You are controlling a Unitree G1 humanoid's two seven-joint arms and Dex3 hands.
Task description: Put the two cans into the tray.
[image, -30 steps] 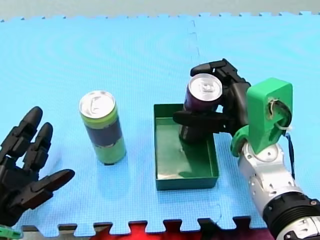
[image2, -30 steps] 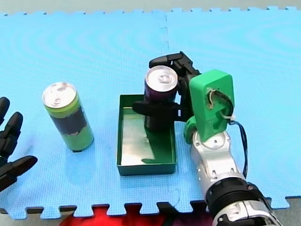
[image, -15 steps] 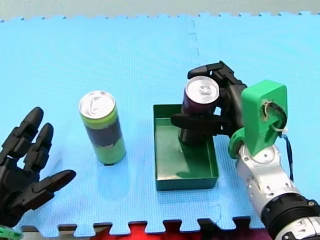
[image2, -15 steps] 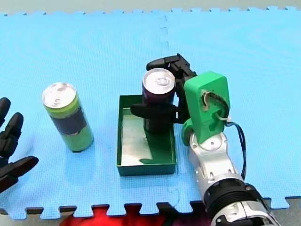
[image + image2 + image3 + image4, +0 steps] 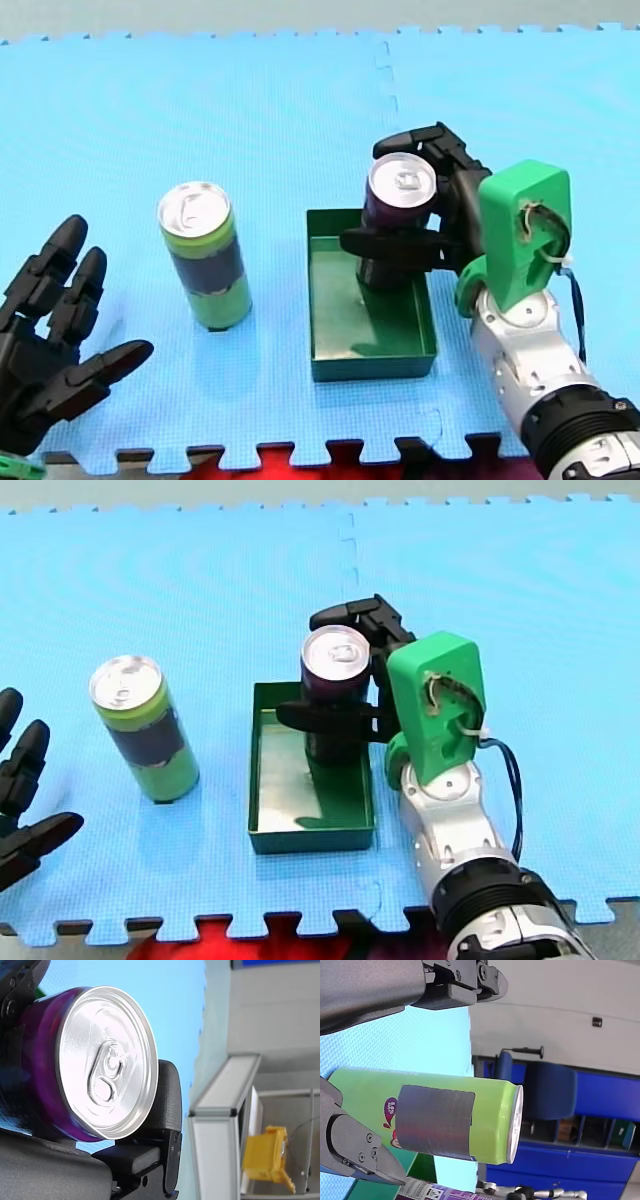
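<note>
Curling around the purple can [image 5: 400,195], my right hand's fingers [image 5: 385,240] clamp its side, the thumb across the near face and the other two hooked over the far shoulder by the silver lid. In the first wrist view the same purple can [image 5: 45,1065] sits tight against the black pads. My right hand [image 5: 425,215] holds the can upright over the 1 o'clock corner of the green tray [image 5: 325,300]. Its base is down between the tray walls, though I cannot tell whether it touches the floor.

At the tray's 9 o'clock, well apart from it, the green can [image 5: 205,255] stands upright on the blue foam mat [image 5: 200,100], a grey band round its middle. My left hand [image 5: 50,340] holds nothing and sits at 8 o'clock of the green can, near the mat's front edge and apart from the can.
</note>
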